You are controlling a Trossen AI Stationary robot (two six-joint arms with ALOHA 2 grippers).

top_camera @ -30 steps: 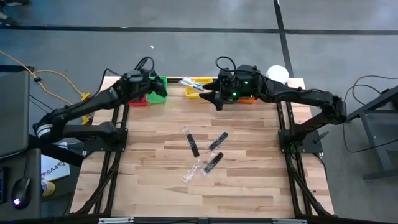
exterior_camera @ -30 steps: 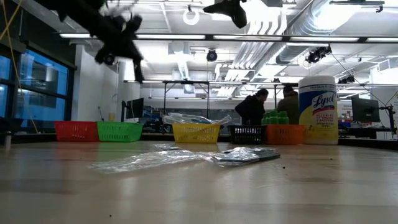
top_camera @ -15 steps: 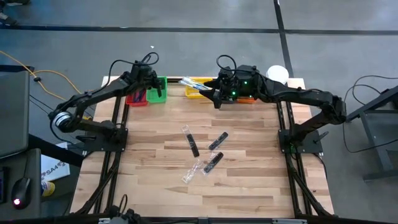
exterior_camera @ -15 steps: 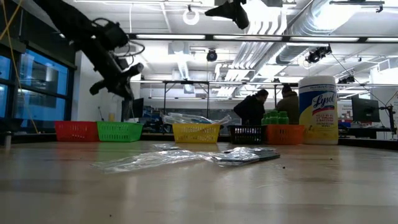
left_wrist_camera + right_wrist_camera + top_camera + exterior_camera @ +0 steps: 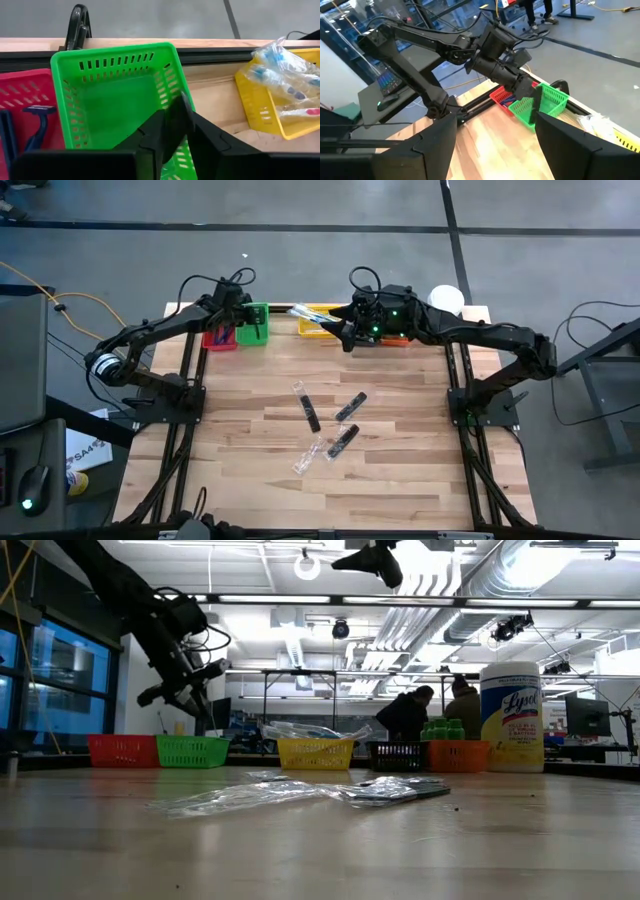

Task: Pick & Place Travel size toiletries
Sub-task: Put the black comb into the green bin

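- My left end effector (image 5: pixel 243 323) hangs over the green bin (image 5: pixel 122 95) at the far edge of the worktop (image 5: pixel 400 470). In the left wrist view its fingers (image 5: pixel 150 140) are over the bin's bare floor.
- I cannot tell whether those fingers grip a slim black item or have let go; they stand close together.
- Just beside the green bin, on the side away from my right arm, the red bin (image 5: pixel 25 107) holds a blue razor (image 5: pixel 37 117).
- On the green bin's other side, apart from it, the yellow bin (image 5: pixel 280 107) carries clear-wrapped toothbrushes (image 5: pixel 282 75).
- My right end effector (image 5: pixel 345 338) waits above the far edge near the yellow bin, fingers spread wide with nothing between them in its wrist view.
- Nearer me than both end effectors, mid-worktop, lie three slim black tubes (image 5: pixel 349 406) and clear wrappers (image 5: pixel 308 458), well apart from either one.
- In the low view the black bin (image 5: pixel 398 755), the orange bin (image 5: pixel 459 755) with green bottles (image 5: pixel 441 728) and the large white jar (image 5: pixel 511 718) line the far edge beyond my right end effector.
- Two people (image 5: pixel 405 715) stand in the room behind.
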